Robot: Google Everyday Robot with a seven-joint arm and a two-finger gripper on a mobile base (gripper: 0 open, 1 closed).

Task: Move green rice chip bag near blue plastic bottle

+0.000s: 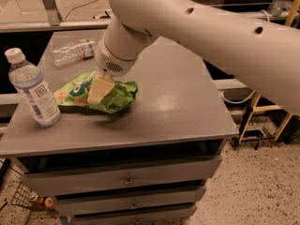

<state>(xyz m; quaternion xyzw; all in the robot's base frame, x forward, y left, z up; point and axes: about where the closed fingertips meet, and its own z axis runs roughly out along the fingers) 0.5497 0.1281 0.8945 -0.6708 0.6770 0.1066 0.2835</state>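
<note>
The green rice chip bag (118,97) lies crumpled on the grey cabinet top (183,102), left of centre. The blue plastic bottle (33,90) stands upright with its white cap at the front left, right against the bag's left end. My gripper (100,89) comes down from the big white arm and sits right on top of the bag's middle, hiding part of it.
A smaller ridged clear bottle (72,50) with a red-and-green label lies on its side at the back left. The cabinet has drawers (126,182) below. A wooden stand (262,111) is on the speckled floor to the right.
</note>
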